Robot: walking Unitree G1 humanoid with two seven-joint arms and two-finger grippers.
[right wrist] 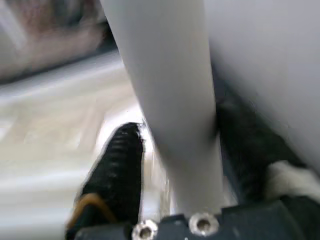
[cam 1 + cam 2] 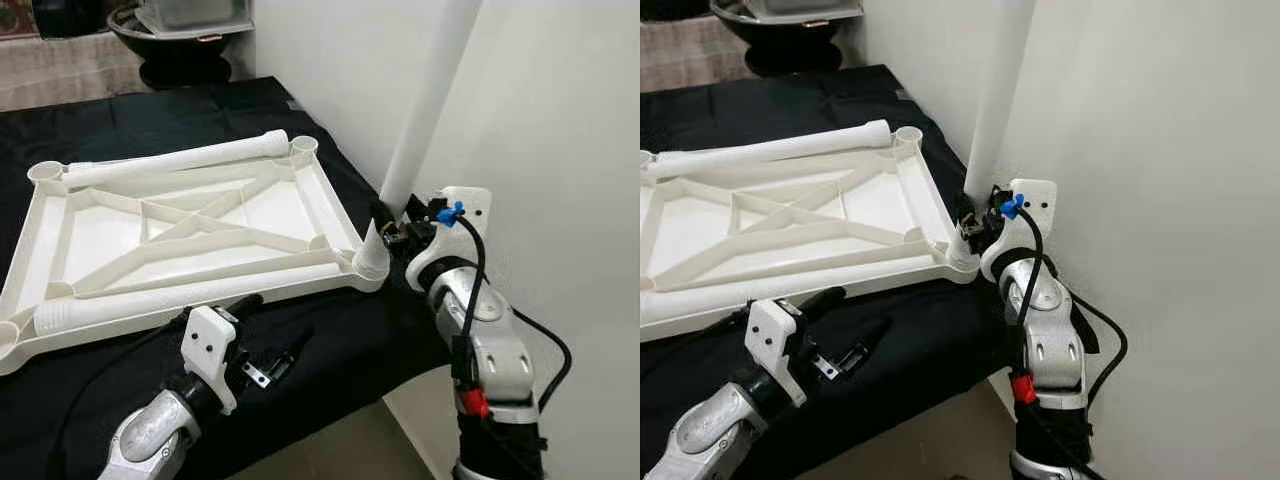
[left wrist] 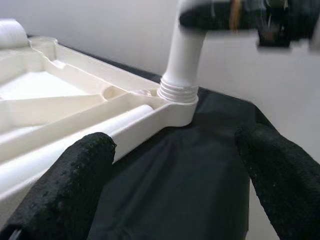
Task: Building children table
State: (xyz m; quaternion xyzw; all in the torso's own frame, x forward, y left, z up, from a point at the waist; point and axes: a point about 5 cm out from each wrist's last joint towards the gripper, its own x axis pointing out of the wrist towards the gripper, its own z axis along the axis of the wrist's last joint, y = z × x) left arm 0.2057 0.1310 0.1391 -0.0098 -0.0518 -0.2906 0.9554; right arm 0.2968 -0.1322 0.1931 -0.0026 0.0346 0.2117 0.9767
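Right tool [image 2: 385,228] grips the upright leg [image 2: 425,110] in the tabletop [image 2: 300,215] corner.

upright leg [image 2: 425,110]: top cut off by the frame edge | right gripper [image 1: 170,165]: blurred in the wrist view, far finger largely hidden behind the leg | tabletop [image 2: 190,225]: left side cropped | dark vessel [image 2: 180,45]: apparently a bowl, cut off at top
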